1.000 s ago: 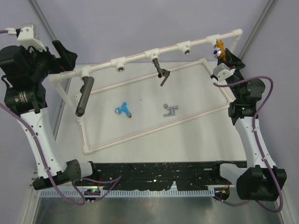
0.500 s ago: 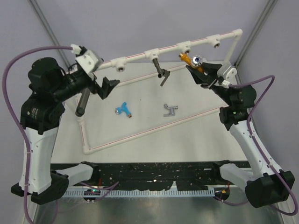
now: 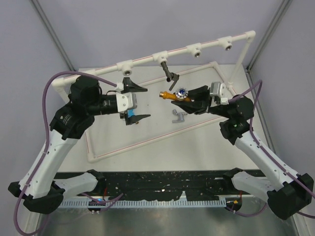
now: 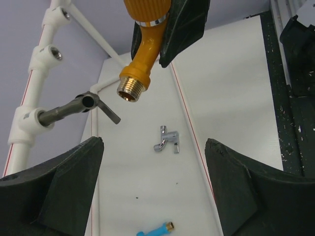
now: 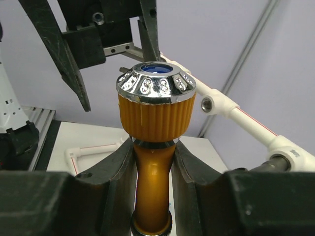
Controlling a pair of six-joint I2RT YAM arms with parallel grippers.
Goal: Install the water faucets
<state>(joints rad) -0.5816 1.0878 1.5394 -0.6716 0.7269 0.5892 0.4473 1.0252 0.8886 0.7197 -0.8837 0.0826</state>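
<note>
My right gripper [image 3: 186, 100] is shut on the orange-gold faucet [image 3: 170, 95] and holds it in the air above the middle of the table, threaded end toward the left. Facing it, my left gripper [image 3: 146, 102] is open, with nothing between its fingers. In the left wrist view the orange faucet's brass thread [image 4: 130, 90] hangs ahead of those open fingers [image 4: 59, 187]. The right wrist view has the orange faucet [image 5: 153, 147] clamped by its neck, ribbed cap up. On the table lie the silver-grey faucet [image 3: 179, 116] and the blue faucet [image 3: 130, 114], which is partly hidden behind the left gripper.
A white pipe frame [image 3: 211, 43] runs across the back with open round sockets [image 3: 195, 51]. A dark grey tap [image 3: 170, 76] sticks out of one middle socket. A lower white pipe rectangle [image 3: 147, 139] borders the table surface.
Both arms swung in from the table's sides to the middle. The right one carried the orange faucet down from the pipe's far right end, and the left gripper now faces it.
</note>
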